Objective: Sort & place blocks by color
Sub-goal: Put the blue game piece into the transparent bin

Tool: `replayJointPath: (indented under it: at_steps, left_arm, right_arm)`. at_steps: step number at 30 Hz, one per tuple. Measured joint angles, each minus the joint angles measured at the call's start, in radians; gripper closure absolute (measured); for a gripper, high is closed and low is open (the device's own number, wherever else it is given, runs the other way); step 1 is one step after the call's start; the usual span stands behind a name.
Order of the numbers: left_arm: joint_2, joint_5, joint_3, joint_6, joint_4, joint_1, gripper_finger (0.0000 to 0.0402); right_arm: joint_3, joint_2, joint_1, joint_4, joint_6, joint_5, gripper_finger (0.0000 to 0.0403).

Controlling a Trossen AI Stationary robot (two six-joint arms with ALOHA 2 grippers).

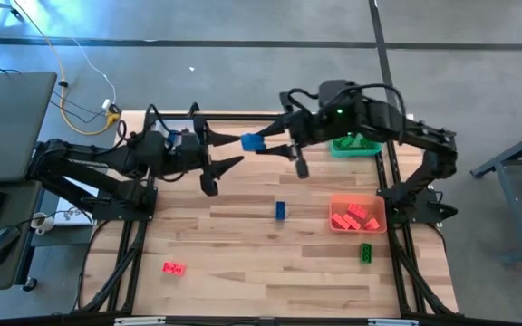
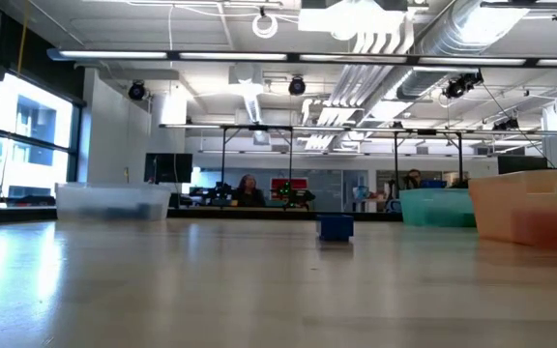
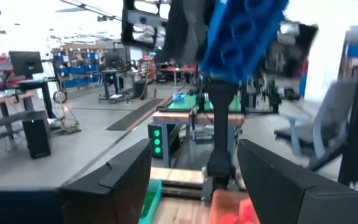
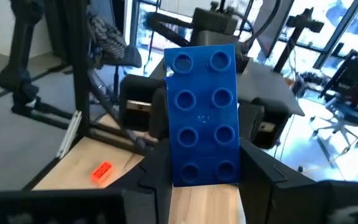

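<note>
Light wooden plank surface (image 1: 243, 263) on a black frame, both dark arms reaching in from its left and right ends.

Bins: orange square plastic bin (image 1: 358, 215) at right with red-orange bricks inside, green square plastic bin (image 1: 355, 145) beyond it under the right arm. In the low view a clear plastic bin (image 2: 112, 201) stands at far left.

Right tool (image 1: 263, 146) is held mid-air over the far middle, closed narrow on a blue studded rectangular plastic brick (image 4: 202, 122). The brick's long axis runs out along the fingers, stud face toward the wrist camera.

Left tool (image 1: 227, 150) faces it, fingers spread wide with nothing between them. The held brick is just beside and a little higher than its gap, so the left arm is the nearer taker; looks like a handover setup, the brick end needing to enter the gap.

Loose on the surface: second blue brick (image 1: 280, 210) at centre, green brick (image 1: 366, 252) just in front of the orange bin, red-orange brick (image 1: 173, 268) near-left.

No readable labels or writing.
</note>
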Motion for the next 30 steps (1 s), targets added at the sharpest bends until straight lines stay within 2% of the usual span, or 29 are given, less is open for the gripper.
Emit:
replayJointPath:
  at_steps: [3, 8, 20, 25, 30]
  left_arm:
    - [-0.005, 0.018, 0.000, -0.044, 0.010, 0.021, 0.0176]
    - [-0.010, 0.121, 0.000, -0.050, 0.014, 0.055, 0.0176]
    - [-0.010, 0.195, 0.000, -0.017, 0.074, 0.121, 0.0176]
    - [-0.016, 0.266, 0.000, -0.024, 0.074, 0.163, 0.0176]
    - [-0.025, 0.304, 0.000, -0.024, 0.085, 0.200, 0.0176]
  right_arm:
    - [0.000, 0.022, -0.002, 0.042, -0.001, 0.000, 0.0289]
    - [0.000, 0.046, -0.016, 0.101, 0.012, -0.003, 0.0289]
    - [0.000, 0.091, -0.034, 0.107, 0.108, 0.010, 0.0289]
    - [0.000, 0.092, -0.036, 0.094, 0.117, 0.107, 0.0289]
    - [0.000, 0.092, -0.044, 0.078, 0.144, 0.109, 0.0289]
